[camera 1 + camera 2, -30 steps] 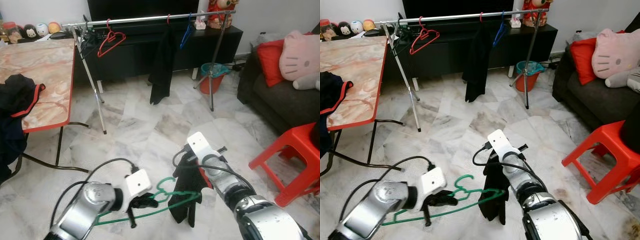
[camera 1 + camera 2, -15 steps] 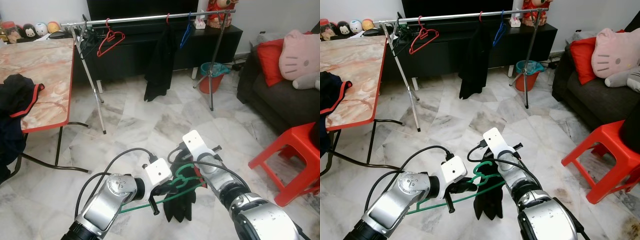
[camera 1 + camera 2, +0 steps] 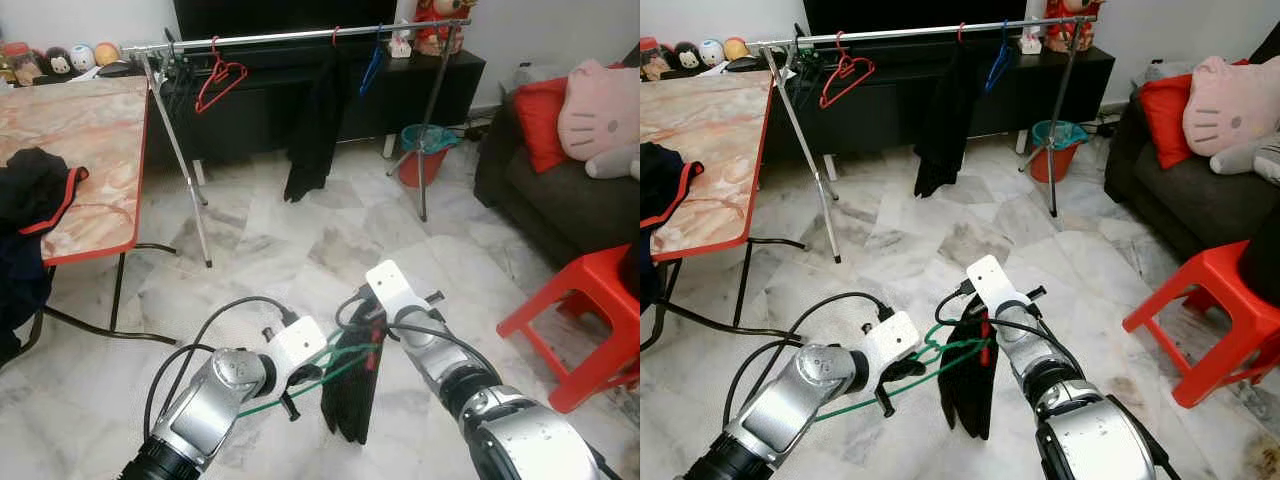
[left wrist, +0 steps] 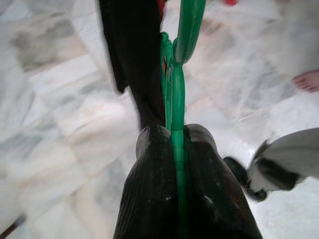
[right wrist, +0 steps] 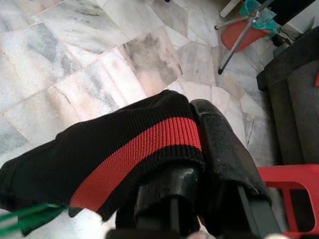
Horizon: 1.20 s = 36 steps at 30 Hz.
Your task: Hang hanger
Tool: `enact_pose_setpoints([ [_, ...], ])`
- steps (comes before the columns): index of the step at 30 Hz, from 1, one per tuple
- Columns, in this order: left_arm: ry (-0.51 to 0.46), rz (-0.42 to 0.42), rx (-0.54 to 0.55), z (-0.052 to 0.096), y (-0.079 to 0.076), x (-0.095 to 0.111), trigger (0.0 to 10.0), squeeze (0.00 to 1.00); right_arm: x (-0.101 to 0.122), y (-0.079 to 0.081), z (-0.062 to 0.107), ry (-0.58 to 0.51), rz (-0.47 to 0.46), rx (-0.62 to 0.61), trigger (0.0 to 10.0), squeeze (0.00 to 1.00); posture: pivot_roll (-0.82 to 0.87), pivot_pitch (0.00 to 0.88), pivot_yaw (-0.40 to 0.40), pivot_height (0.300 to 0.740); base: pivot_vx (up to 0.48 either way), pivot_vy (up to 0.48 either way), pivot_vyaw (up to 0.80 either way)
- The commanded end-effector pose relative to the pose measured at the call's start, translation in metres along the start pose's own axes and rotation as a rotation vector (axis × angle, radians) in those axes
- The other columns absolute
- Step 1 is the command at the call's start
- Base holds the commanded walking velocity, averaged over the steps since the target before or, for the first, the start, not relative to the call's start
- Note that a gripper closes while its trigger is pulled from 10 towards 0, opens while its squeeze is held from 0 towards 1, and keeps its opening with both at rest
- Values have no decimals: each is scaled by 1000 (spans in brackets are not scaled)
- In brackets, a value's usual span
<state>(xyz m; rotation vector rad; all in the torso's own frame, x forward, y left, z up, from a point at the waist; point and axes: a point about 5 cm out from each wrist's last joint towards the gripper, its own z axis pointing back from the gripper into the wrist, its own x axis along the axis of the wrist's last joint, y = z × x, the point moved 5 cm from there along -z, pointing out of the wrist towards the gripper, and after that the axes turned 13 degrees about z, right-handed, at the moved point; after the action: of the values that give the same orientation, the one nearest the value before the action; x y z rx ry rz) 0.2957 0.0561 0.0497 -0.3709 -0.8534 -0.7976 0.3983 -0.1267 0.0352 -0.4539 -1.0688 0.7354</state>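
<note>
Gripping the green hanger (image 3: 300,385) low in the centre of my left eye view, my left gripper (image 4: 174,144) has both black fingers pressed tight against the wire, which runs straight up between them in the left wrist view. My right gripper (image 5: 199,149) sits just right of it, clamped on the red-striped band of a black garment (image 3: 350,395) that hangs down over the marble floor (image 3: 270,250). One shoulder end of the hanger meets the garment's top right where my two grippers come together. Across the top of the frame runs the silver clothes rail (image 3: 300,38), with a red hanger (image 3: 220,80) at upper left, a dark garment (image 3: 312,130) at centre and a blue hanger (image 3: 372,65) beside it. A red stool (image 3: 580,320) stands at right.
</note>
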Motion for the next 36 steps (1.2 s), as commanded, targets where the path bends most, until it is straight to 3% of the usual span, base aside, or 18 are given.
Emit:
enact_pose_setpoints([
  [1, 6, -8, 39, 1, 8, 3, 10000, 0, 2, -7, -1, 0, -17, -12, 10000, 0, 122, 0, -69, 740, 0, 0, 0],
  [10, -55, 24, 79, 1, 12, 11, 10000, 0, 0, -1, 0, 1, -11, 10, 10000, 0, 121, 0, -71, 740, 0, 0, 0],
  [16, -162, 77, 209, 7, 33, 31, 10000, 0, 0, 1, 0, 0, -10, 23, 10000, 0, 122, 0, -71, 740, 0, 0, 0],
  [18, -206, 130, 163, 9, 28, 37, 10000, 0, 0, 3, 0, 0, -10, 27, 10000, 0, 122, 0, -71, 740, 0, 0, 0],
  [21, -224, 120, 123, 8, 21, 40, 10000, 0, 0, 4, 0, 2, -12, 29, 10000, 0, 124, 0, -71, 740, 0, 0, 0],
  [29, -306, 237, 47, 10, 9, 57, 10000, 0, -3, 10, 1, 12, -20, 46, 10000, 0, 122, 0, -70, 740, 0, 0, 0],
  [32, -299, 224, 7, 10, 3, 57, 10000, 0, -5, 10, 1, 18, -22, 47, 10000, 0, 125, 0, -69, 740, 0, 0, 0],
  [34, -294, 202, 33, 8, 5, 56, 10000, 0, -6, 10, 1, 23, -30, 47, 10000, 0, 124, 0, -68, 740, 0, 0, 0],
  [36, -316, 260, 66, 7, 11, 58, 10000, 0, -6, 11, 1, 25, -35, 48, 10000, 0, 124, 0, -68, 740, 0, 0, 0],
])
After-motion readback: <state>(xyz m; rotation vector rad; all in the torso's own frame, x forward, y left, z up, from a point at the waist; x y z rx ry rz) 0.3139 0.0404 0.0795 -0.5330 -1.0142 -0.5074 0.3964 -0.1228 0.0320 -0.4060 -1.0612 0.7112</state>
